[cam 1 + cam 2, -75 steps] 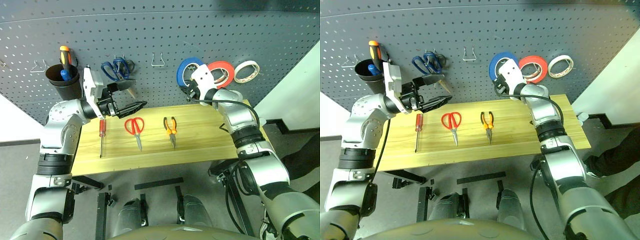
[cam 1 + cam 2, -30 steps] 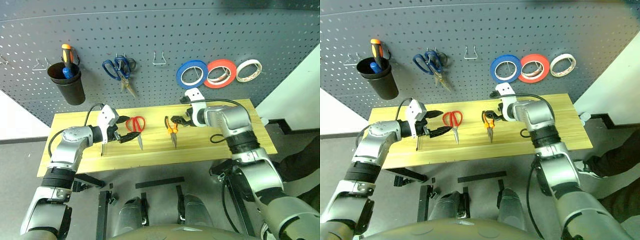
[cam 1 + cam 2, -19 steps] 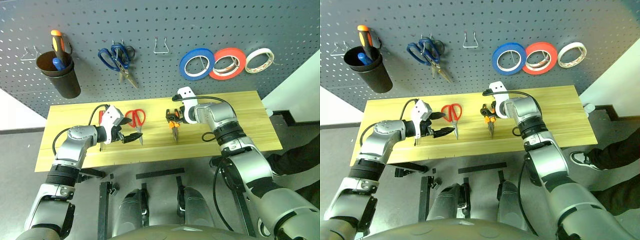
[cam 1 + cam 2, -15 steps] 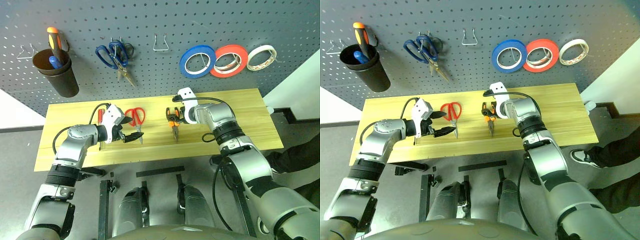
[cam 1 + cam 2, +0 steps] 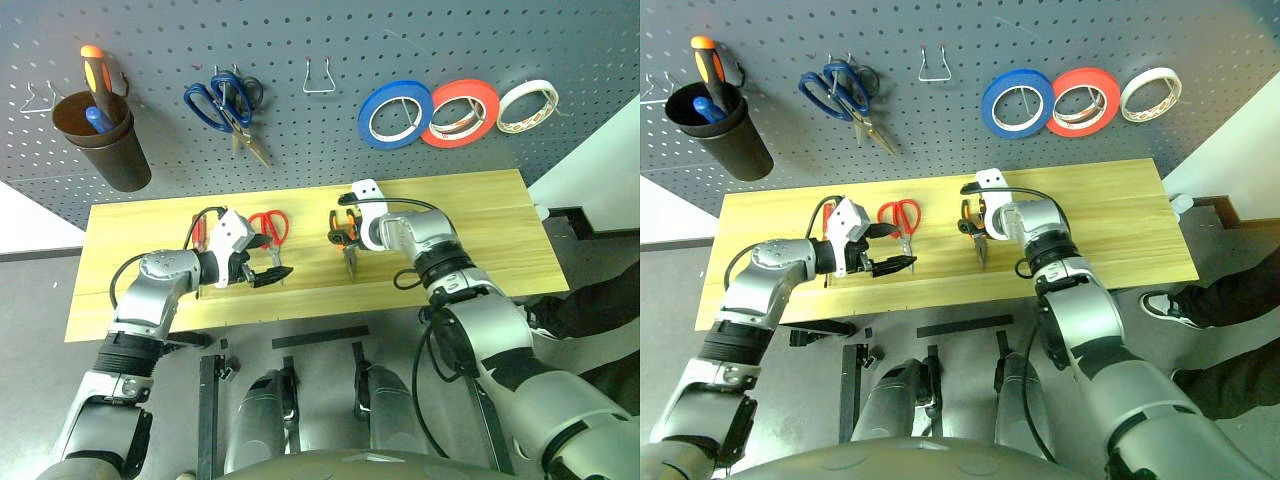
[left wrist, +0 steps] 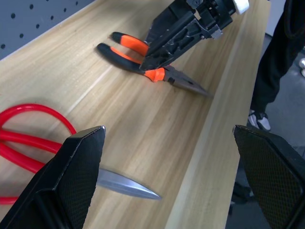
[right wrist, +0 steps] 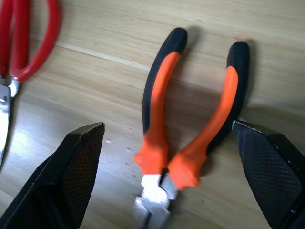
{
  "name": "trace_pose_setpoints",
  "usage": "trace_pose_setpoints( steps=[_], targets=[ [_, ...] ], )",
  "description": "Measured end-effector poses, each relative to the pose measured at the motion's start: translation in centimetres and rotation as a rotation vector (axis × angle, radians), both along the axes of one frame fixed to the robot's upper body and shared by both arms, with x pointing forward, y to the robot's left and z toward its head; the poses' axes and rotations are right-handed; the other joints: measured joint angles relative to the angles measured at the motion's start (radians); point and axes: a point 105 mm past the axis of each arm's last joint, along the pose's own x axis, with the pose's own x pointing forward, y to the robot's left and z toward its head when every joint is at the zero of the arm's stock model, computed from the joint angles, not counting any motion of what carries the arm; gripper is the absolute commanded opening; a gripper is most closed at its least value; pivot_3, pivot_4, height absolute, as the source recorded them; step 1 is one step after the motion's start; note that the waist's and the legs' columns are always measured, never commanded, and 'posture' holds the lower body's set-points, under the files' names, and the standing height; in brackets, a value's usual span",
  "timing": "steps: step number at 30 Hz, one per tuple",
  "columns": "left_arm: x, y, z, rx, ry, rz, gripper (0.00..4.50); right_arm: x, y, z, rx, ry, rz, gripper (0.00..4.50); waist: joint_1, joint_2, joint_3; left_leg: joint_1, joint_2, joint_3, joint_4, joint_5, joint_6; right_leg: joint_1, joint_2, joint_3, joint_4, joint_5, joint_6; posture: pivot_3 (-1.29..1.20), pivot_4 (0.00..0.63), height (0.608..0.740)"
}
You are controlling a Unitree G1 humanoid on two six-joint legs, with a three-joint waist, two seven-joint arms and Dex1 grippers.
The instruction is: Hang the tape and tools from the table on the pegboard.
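Observation:
The blue tape [image 5: 395, 113] hangs on the dark grey pegboard [image 5: 300, 150]. On the yellow table [image 5: 480, 215] lie red-handled scissors [image 5: 268, 228], orange-and-black pliers [image 5: 345, 238] and a red-handled screwdriver [image 5: 197, 232], which my left hand partly hides. My left gripper [image 5: 272, 258] is open, low over the scissors' blade [image 6: 124, 185], with one finger on each side. My right gripper [image 5: 341, 226] is open just above the pliers' handles [image 7: 190, 138], which lie between its fingers [image 7: 76, 176].
On the pegboard hang a black cup [image 5: 100, 145] holding two screwdrivers, blue scissors [image 5: 225, 100], an empty wire hook [image 5: 318, 78], a red tape roll [image 5: 460, 100] and a white roll [image 5: 527, 93]. A person's leg and shoe [image 5: 1155, 305] show beyond the table's right end.
The right gripper left the blue tape on the pegboard and came down onto the pliers' handles. The left gripper dropped from mid-air to the scissors' blade. The camera tilted down.

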Motion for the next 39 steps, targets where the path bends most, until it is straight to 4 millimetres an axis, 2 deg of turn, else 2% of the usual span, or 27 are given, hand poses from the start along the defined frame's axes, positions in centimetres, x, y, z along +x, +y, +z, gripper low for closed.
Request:
trace_pose_setpoints(
  steps=[7, 14, 17, 21, 24, 32, 36, 39],
  targets=[
    [0.0, 0.4, 0.0, 0.016, -0.007, 0.009, 4.50, 0.1, -0.6, -1.0, -0.103, -0.028, 0.019, 4.48, 0.015, 0.000, 0.005, 0.000, 0.000, 0.001, 0.000, 0.000, 0.000, -0.001, 0.000, 0.000, 0.000, 0.000, 0.000, 0.08, 0.365, 0.732],
    [-0.2, 0.5, -0.1, 0.014, -0.006, 0.019, 4.50, 0.5, -0.5, -1.0, -0.169, -0.065, 0.038, 4.48, 0.023, 0.000, 0.007, 0.000, 0.000, 0.001, 0.000, 0.000, 0.000, -0.001, 0.000, 0.000, 0.000, 0.000, 0.000, 0.10, 0.365, 0.732],
    [-0.4, 0.5, -0.2, 0.015, -0.010, 0.018, 4.50, 0.5, -0.2, -1.0, -0.184, -0.062, 0.045, 3.97, 0.023, 0.000, 0.008, 0.000, 0.001, 0.001, -0.001, 0.000, 0.000, -0.001, 0.000, 0.000, 0.000, 0.000, 0.000, 0.11, 0.363, 0.732],
    [-0.5, 0.7, -0.5, 0.017, -0.003, 0.032, 4.50, 0.3, 0.1, -1.2, -0.200, -0.056, 0.070, 2.74, 0.023, 0.000, 0.008, 0.000, 0.001, 0.001, -0.001, 0.000, 0.000, -0.001, 0.000, 0.000, 0.000, 0.000, 0.000, 0.11, 0.361, 0.732],
    [-0.4, 0.8, -0.5, 0.018, -0.005, 0.036, 4.50, 0.2, 0.3, -1.2, -0.208, -0.050, 0.087, 2.09, 0.023, 0.000, 0.008, 0.000, 0.001, 0.001, -0.001, 0.000, 0.000, -0.001, 0.000, 0.000, 0.000, 0.000, 0.000, 0.11, 0.346, 0.732],
    [-0.2, 1.3, 0.2, 0.012, -0.038, 0.042, 4.50, -0.3, 0.3, -1.2, -0.223, -0.061, 0.171, 2.09, 0.025, 0.000, 0.008, -0.001, 0.001, 0.002, -0.001, 0.000, 0.000, -0.001, 0.000, 0.000, -0.001, 0.000, 0.000, 0.09, 0.289, 0.732],
    [-0.2, 1.9, 1.6, -0.050, -0.082, 0.043, 4.50, -0.5, -0.7, 0.9, -0.171, -0.101, 0.215, 2.09, 0.027, 0.000, 0.007, -0.010, 0.000, 0.002, 0.001, 0.000, 0.000, -0.007, 0.000, -0.001, -0.001, 0.000, 0.000, 0.06, 0.236, 0.732],
    [-0.6, 2.6, 3.3, -0.147, -0.131, 0.024, 4.50, -2.2, -1.6, 5.0, -0.070, -0.193, 0.313, 2.09, 0.030, -0.001, 0.004, -0.016, 0.000, 0.001, 0.001, 0.000, 0.000, -0.012, 0.000, -0.003, -0.001, 0.000, 0.000, 0.05, 0.210, 0.732]
  ],
)
